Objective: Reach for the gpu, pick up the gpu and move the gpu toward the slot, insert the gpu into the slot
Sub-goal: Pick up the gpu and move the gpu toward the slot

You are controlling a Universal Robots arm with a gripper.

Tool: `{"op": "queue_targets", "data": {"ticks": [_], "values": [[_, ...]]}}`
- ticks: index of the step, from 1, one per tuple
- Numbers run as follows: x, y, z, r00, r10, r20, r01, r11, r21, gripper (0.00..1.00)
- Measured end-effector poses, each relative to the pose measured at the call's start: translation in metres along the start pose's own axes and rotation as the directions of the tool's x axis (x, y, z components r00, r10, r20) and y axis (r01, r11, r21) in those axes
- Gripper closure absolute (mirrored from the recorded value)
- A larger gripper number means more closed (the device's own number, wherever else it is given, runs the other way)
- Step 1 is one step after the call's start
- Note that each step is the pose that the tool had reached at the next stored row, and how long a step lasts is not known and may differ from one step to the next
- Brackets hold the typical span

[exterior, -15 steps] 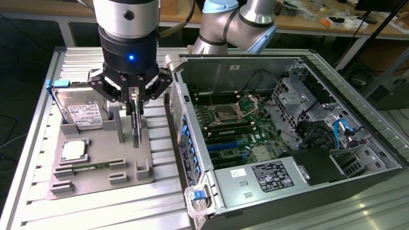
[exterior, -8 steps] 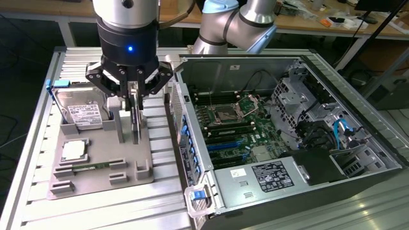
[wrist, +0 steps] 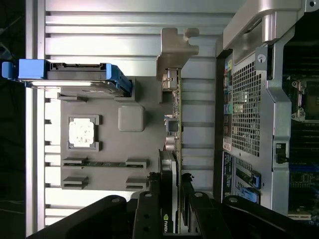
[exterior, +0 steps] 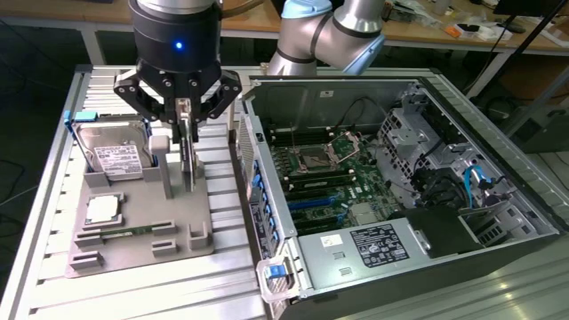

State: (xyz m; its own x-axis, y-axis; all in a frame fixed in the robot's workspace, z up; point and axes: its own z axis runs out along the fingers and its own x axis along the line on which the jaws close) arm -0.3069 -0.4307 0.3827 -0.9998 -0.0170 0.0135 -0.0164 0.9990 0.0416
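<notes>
The gpu (exterior: 188, 163) stands on edge, a thin dark card over the grey fixture (exterior: 133, 250) at the exterior view's left. My gripper (exterior: 184, 133) reaches down from above and is shut on its top edge, one finger on each face. In the wrist view the gpu (wrist: 173, 124) runs away from the gripper (wrist: 172, 194), ending in its silver bracket (wrist: 175, 52). I cannot tell whether its lower edge still rests in the fixture. The blue slot (exterior: 313, 200) lies on the motherboard inside the open computer case (exterior: 498, 173), to the right of the gripper.
A hard drive (exterior: 111, 159) in a blue carrier, a square processor (exterior: 105, 210) and a green memory stick (exterior: 124, 232) sit on the fixture. The case's rear wall (exterior: 253, 167) stands between the fixture and the motherboard. Slatted aluminium table (exterior: 204, 287) lies beneath.
</notes>
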Motion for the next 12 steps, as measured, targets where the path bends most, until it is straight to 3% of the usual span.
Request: {"op": "queue_targets", "data": {"ticks": [12], "values": [[0.001, 0.0016, -0.0377, 1.0, 0.0, -0.0001, 0.0, 1.0, 0.0015, 0.73]]}}
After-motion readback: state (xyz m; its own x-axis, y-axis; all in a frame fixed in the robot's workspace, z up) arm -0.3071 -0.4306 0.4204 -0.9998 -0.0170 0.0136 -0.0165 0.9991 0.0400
